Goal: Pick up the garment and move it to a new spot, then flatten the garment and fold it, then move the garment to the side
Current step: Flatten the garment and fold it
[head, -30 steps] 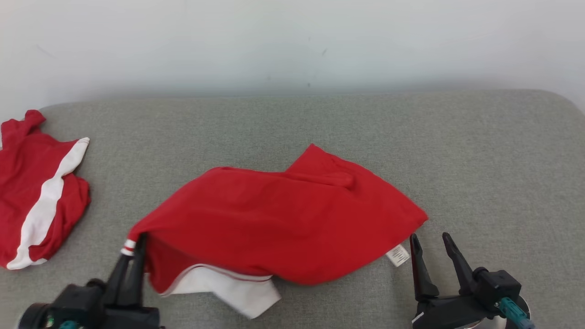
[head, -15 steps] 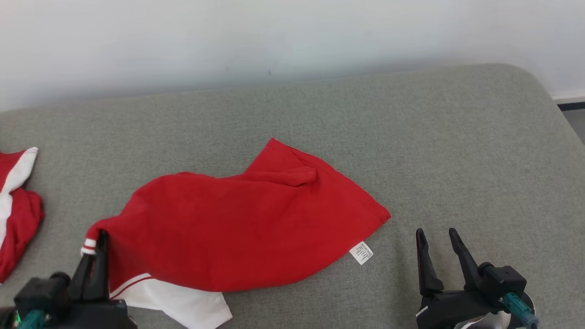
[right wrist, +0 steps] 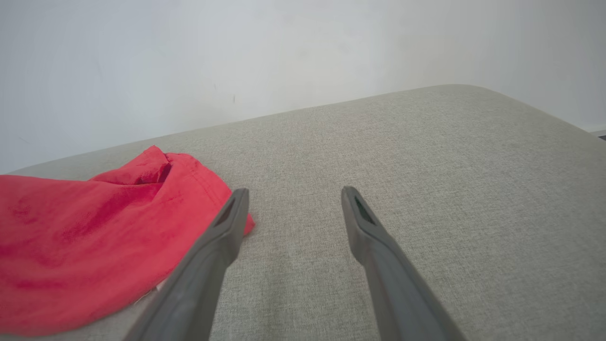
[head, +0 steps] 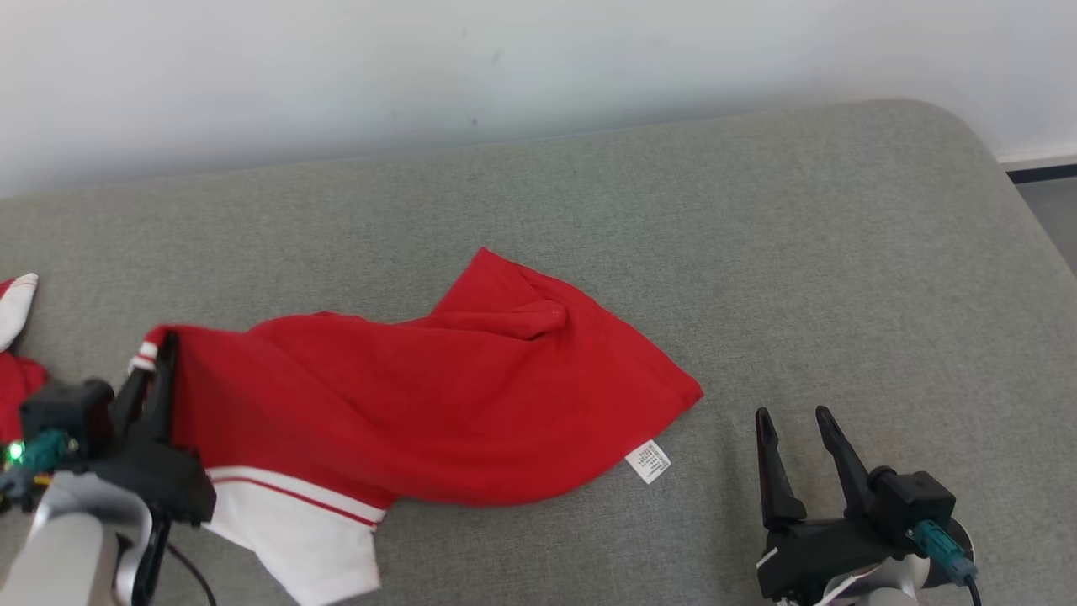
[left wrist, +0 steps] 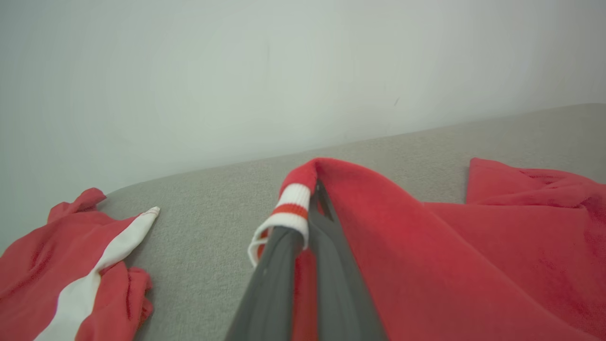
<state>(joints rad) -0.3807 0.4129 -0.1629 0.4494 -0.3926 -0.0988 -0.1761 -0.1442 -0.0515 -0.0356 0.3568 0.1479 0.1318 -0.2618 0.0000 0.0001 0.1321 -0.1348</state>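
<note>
Soft, even, bright light is cast throughout; only faint shadows are seen under the red garment (head: 437, 404). The near fingers (left wrist: 270, 284) are rendered blurred in both wrist views.

A desk (head: 841, 252) padded in grey woven fabric, with a rounded far right corner, spans the scene. Directly behind the desk rises a plain white wall (head: 538, 67) bearing a few tiny dark specks. Past the desk's right corner, pale skirting (head: 1039, 158) meets grey floor (head: 1056, 223)
</note>
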